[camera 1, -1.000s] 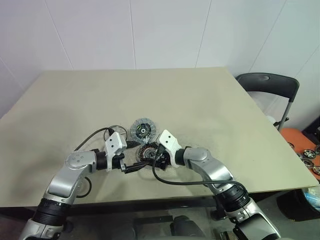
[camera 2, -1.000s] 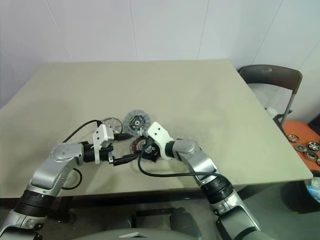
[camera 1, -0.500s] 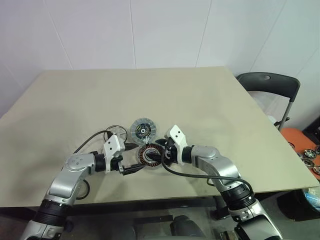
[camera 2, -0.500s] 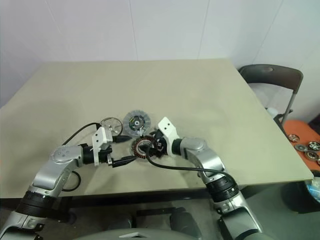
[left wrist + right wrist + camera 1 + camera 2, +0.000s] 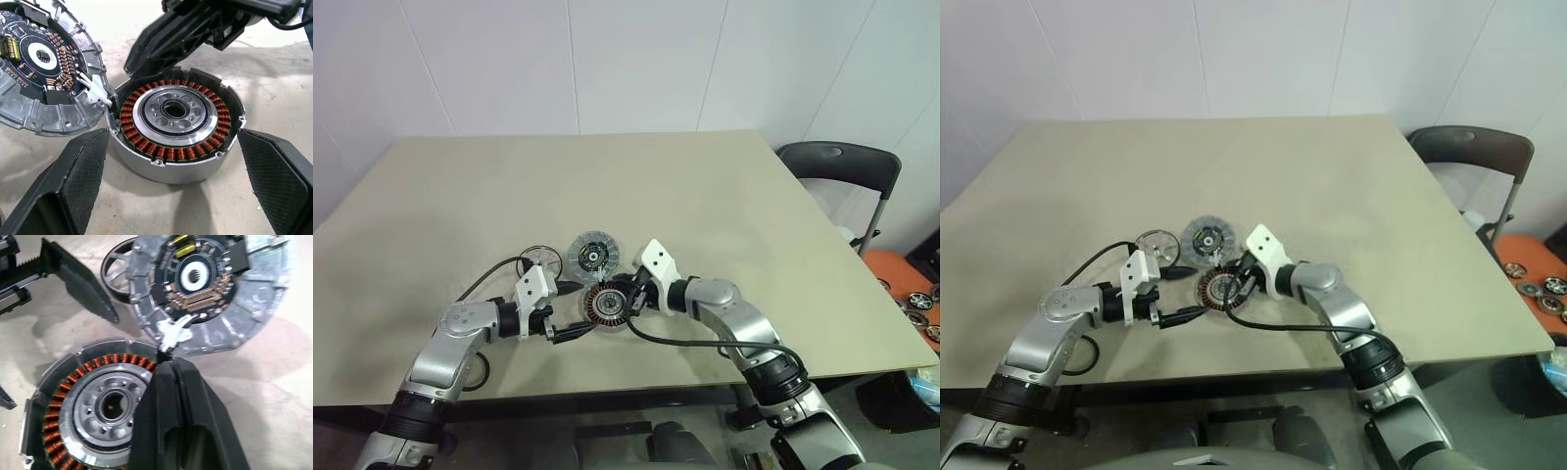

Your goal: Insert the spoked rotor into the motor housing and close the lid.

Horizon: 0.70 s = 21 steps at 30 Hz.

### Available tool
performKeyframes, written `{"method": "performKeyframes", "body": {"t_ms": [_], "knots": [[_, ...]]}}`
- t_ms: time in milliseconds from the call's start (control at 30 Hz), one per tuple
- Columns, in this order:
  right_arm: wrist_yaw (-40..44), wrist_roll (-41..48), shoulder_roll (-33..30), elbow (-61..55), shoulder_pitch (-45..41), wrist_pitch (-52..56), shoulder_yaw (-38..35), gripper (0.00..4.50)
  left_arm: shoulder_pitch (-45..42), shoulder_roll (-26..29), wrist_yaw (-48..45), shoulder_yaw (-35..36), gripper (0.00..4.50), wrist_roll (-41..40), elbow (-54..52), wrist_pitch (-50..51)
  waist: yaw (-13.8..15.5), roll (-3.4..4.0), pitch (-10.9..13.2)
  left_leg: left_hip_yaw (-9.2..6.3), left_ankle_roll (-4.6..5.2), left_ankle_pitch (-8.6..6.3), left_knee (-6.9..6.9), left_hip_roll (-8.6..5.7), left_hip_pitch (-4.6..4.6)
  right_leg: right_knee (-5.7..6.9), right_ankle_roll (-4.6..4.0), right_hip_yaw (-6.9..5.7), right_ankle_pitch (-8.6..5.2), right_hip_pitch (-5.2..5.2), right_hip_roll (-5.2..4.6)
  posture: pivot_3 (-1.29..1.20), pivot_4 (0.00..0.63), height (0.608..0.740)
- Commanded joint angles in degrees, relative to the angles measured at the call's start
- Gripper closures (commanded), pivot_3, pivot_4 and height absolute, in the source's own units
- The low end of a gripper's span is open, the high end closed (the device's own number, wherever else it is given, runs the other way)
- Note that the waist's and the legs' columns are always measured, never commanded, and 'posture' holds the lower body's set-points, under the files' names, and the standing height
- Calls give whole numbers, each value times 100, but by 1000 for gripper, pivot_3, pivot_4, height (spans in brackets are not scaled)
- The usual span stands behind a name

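Copper windings ring the housing [image 5: 176, 125], which sits on the beige table [image 5: 705, 196] in the lower middle of the head view. Its centre holds a silvery hub with a dark hole.

The left gripper [image 5: 173, 183] has its two black fingers spread wide, one on each side of the housing. The ribbed pads [image 5: 88, 169] stand just beside the silver wall, and I cannot tell if they touch it. In the head view this gripper [image 5: 576, 330] comes from the lower left of the frame.

The right gripper [image 5: 171, 396] has its fingers pressed together. They hold nothing, and the tip lies over the housing's rim, at the side next to the lid. Whether the tip presses on the rim or only hangs above it, I cannot tell. In the head view it [image 5: 631, 299] comes from the right.

The lid [image 5: 205, 289] lies face up on the table, touching the housing; it shows a circuit board with a white ring in the centre. In the head view it [image 5: 592, 257] is just above the housing.

The rotor [image 5: 542, 260] lies flat on the table, left of the lid and close to it.
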Motion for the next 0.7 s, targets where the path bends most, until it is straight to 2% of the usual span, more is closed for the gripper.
{"method": "performKeyframes", "body": {"t_ms": [33,367,500,700], "knots": [[85,72,97,-198,14,-16,80,4479,-55,-8,-19,2,0,17,-36,-72,0,0,0,0,0,0,0,0,0,0,0,0,0,0,0,0,0,740],[188,-83,-42,-192,146,36,269,4479,-34,-10,15,6,0,20,-131,9,1,0,0,0,0,0,1,0,2,0,0,0,0,2,0,0,0,740],[130,-557,-322,-11,116,-16,603,4479,-44,-14,30,8,0,16,-178,50,7,-1,-1,0,0,0,0,0,2,0,0,0,0,2,0,0,0,740],[-147,-856,-364,216,34,-5,619,4479,-85,-46,55,-19,0,6,-278,153,0,-4,-4,0,0,0,9,0,15,0,1,0,-3,15,0,0,0,740]]}}
